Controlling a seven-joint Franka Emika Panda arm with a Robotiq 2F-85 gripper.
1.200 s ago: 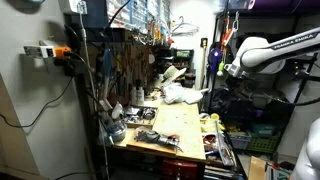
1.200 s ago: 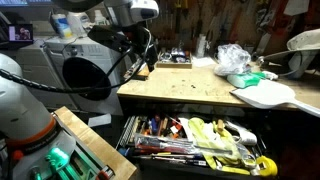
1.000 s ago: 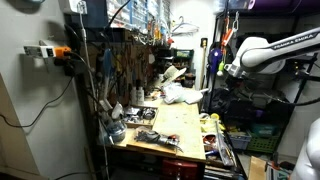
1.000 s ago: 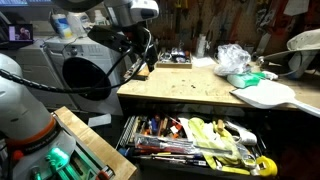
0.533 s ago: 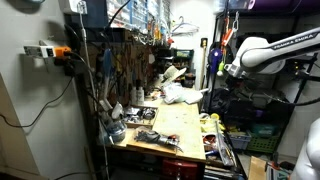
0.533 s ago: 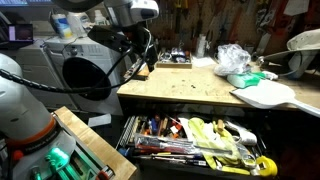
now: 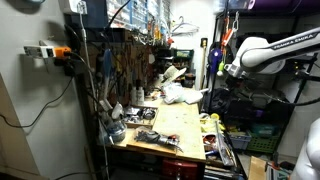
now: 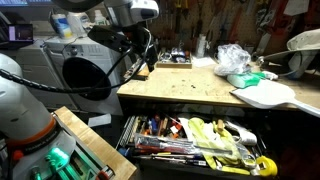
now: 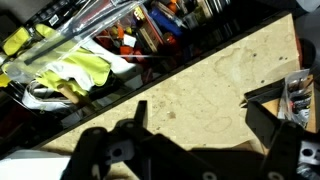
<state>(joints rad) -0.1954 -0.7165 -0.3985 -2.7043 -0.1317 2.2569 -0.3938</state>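
Arm (image 8: 118, 12) is arching in over the table's left end in an exterior view. Its upper links are sitting high at the top of the frame, the wrist is bending down, and dark cables are looping off it. From the opposite side the white arm (image 7: 262, 50) is standing off the table's drawer side, elbow high and forearm sloping down toward the table (image 7: 175, 125).

Gripper (image 8: 143, 60) is hanging over the left end of the table (image 8: 190, 85) and pointing down. In the wrist view the gripper (image 9: 195, 115) is released: the jaws are standing wide apart, with only bare plywood table (image 9: 220, 75) between them. The dark fingers (image 9: 120, 150) are holding nothing and, as far as I can make out, touching nothing.

Tray (image 8: 176, 62) is sitting at the table's far left corner, just beside the gripper and apart from it. In the wrist view the tray (image 9: 300, 95) is showing at the right edge, outside the right finger. Its contents are too small to tell.

Drawer (image 8: 127, 133) is standing open below the table's front edge, packed with hand tools. Yellow gloves (image 9: 85, 70) are lying on top of them toward its right end. Crumpled bag (image 8: 232, 58) is sitting toward the table's far right, well apart from the gripper. White dustpan (image 8: 265, 95) is lying in front of the bag.
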